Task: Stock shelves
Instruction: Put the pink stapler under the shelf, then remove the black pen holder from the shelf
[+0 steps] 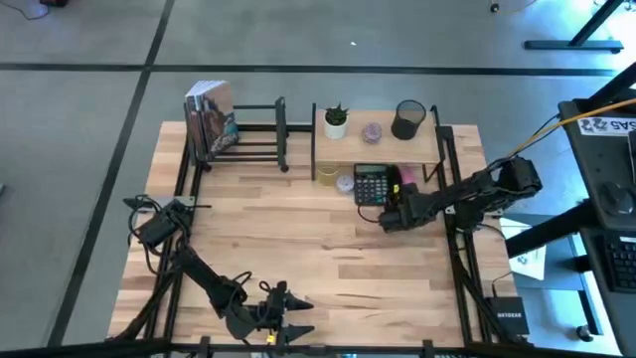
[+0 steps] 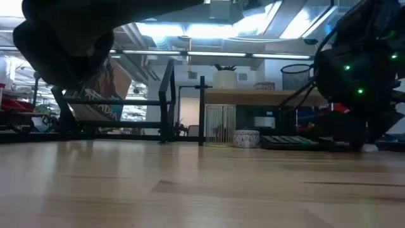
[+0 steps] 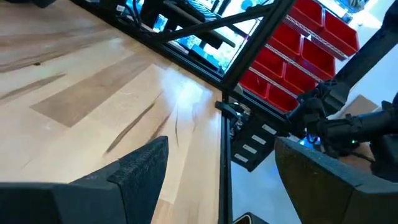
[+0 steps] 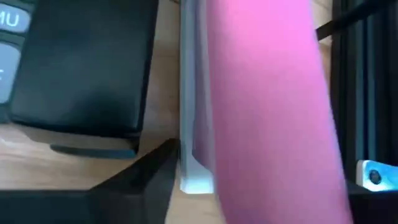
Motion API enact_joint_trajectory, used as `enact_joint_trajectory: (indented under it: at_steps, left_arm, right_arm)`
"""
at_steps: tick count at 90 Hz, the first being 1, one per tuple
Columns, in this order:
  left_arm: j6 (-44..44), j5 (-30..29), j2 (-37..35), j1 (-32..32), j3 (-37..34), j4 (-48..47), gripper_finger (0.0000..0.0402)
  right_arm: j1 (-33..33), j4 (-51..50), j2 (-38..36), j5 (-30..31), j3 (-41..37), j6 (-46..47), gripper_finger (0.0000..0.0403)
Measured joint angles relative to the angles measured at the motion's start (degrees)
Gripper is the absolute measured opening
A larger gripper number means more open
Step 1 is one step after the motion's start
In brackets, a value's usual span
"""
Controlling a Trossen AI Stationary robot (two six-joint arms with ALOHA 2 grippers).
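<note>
High view: right end effector [image 1: 395,213] beside calculator [image 1: 372,184], under wooden shelf [image 1: 383,149].

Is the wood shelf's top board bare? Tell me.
No. In the high view the shelf top carries a potted plant, a small jar and a black mesh cup.

Pink pad [image 4: 267,106], black calculator [image 1: 372,185] with pale keys, light wood shelf [image 1: 378,147] on black posts, black rack [image 1: 248,134].
</note>
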Motion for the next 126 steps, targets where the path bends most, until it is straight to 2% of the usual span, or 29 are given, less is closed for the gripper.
enact_joint_trajectory:
  at_steps: [18,35,46,63,87,103,114,126]
  left_arm:
    - [-0.07,0.0,0.0,0.0,0.0,0.02,0.0276]
    - [-0.35,0.0,0.0,0.0,0.0,0.03,0.0276]
    - [-0.62,0.02,0.0,0.0,0.0,-0.43,0.0276]
    - [-0.96,0.02,0.0,-0.01,0.0,-0.82,0.0276]
    - [-1.99,0.0,0.0,-0.09,0.0,-1.64,0.0276]
    - [-2.05,0.0,0.0,-0.08,0.0,-1.75,0.0276]
    - [-2.1,0.01,0.0,-0.09,0.0,-1.67,0.0276]
    - [-2.1,0.01,0.0,-0.01,0.0,-1.68,0.0276]
  right_arm:
    - [1.0,-1.19,-1.02,-1.76,0.15,-0.64,0.0213]
    - [6.67,-4.85,-4.68,-8.19,1.49,-1.42,0.0215]
    - [11.38,-5.31,-5.88,-10.75,1.48,1.98,0.0211]
    - [13.1,-0.26,-6.03,-8.24,-3.72,9.02,0.0163]
    - [9.76,5.11,-5.84,3.0,-7.27,15.0,0.0073]
    - [7.27,7.33,-5.68,4.28,-7.13,11.44,0.0033]
    - [7.19,6.26,-5.75,1.0,-5.04,7.25,0.0022]
    - [11.06,3.73,-5.79,-0.88,-0.51,-1.14,0.0025]
